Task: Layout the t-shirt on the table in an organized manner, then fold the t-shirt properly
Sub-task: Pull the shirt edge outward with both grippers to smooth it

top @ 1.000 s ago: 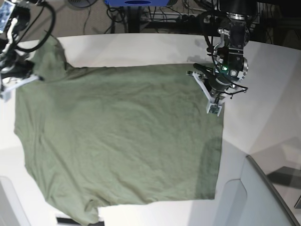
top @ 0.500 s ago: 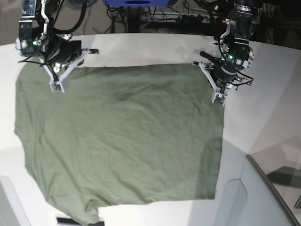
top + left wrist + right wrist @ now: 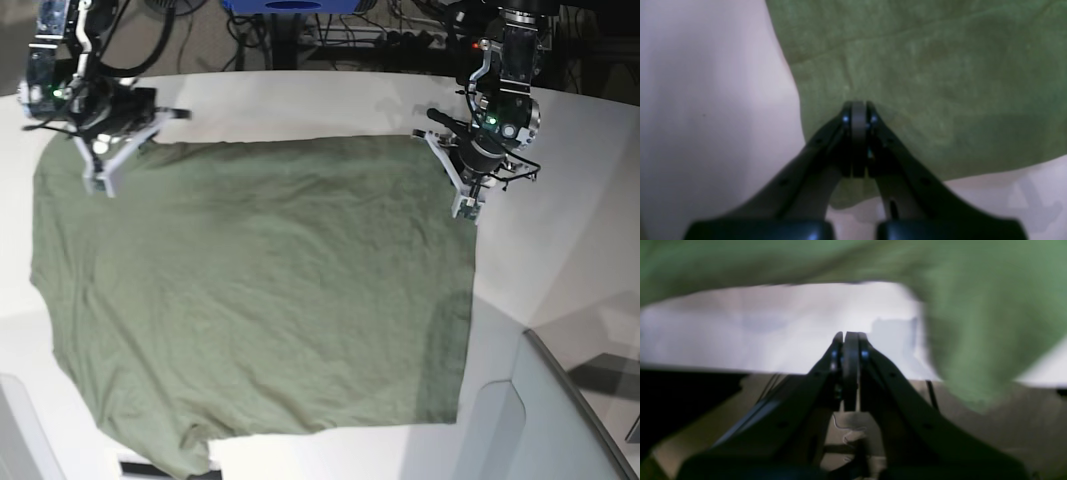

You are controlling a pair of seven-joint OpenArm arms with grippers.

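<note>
The olive-green t-shirt [image 3: 260,290] lies spread flat on the white table [image 3: 560,250]. My left gripper [image 3: 466,212] is at the shirt's far right corner. In the left wrist view this gripper [image 3: 858,108] is shut, tips above flat cloth [image 3: 940,83] near its edge, with no pucker to show a pinch. My right gripper [image 3: 97,186] hovers at the shirt's far left corner. The right wrist view is blurred: the gripper [image 3: 846,336] has its fingers together with nothing between them, and green cloth [image 3: 973,323] lies above and to its right.
A grey raised panel [image 3: 560,420] stands at the near right and another [image 3: 15,430] at the near left. Cables and a blue object [image 3: 290,5] lie beyond the table's curved far edge. Floor shows past the table edge [image 3: 773,333] in the right wrist view.
The right arm swung in from the far left, where a sleeve lay over the table's far edge, then drifted slightly left. That sleeve still hangs over the edge. The left gripper moved a little toward the far edge and stopped.
</note>
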